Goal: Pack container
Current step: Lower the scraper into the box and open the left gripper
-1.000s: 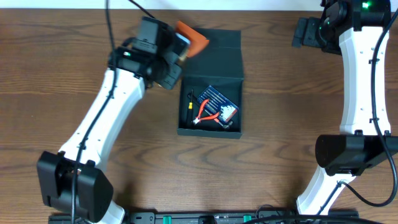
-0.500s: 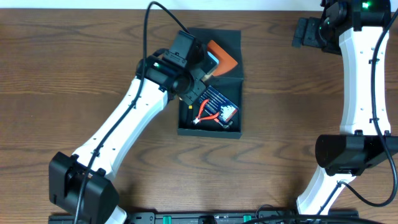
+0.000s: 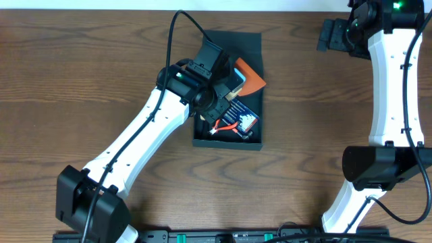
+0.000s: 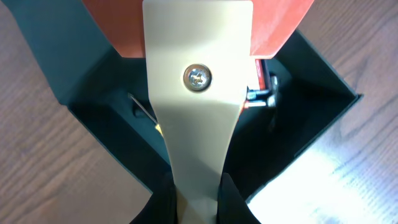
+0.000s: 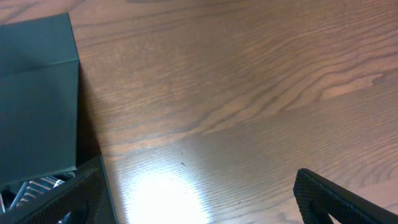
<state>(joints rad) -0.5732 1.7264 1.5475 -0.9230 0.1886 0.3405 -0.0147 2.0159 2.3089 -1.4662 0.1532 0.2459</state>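
While pliers (image 3: 226, 123) already lie in the container (image 3: 226, 143), the left gripper (image 4: 198, 196) pinches an orange scraper (image 3: 251, 77) above it; the right gripper (image 5: 199, 196) gapes empty.

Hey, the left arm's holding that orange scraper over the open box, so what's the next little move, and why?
Probably ease the left gripper downward so the orange scraper settles into the container before letting go. The gripper is shut on the scraper's pale handle, and the tool hangs above the open box, not yet inside. Red pliers and a blue bit case lie on the floor, so a slow descent seems wise.
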